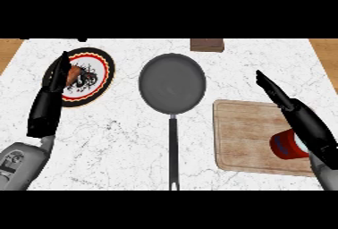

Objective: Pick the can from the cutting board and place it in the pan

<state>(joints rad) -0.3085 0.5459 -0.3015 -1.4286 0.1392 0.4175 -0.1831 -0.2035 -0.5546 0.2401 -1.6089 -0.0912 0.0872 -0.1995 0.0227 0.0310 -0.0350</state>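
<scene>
Right hand sits just beside the can on the cutting board, fingers straight, nothing grabbed yet. Next it needs to wrap around it, then carry it left to the pan.

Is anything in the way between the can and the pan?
No, nothing visible. The can sits on the cutting board, partly hidden by the right hand above it. Only bare counter lies between the board and the pan to its left.
</scene>
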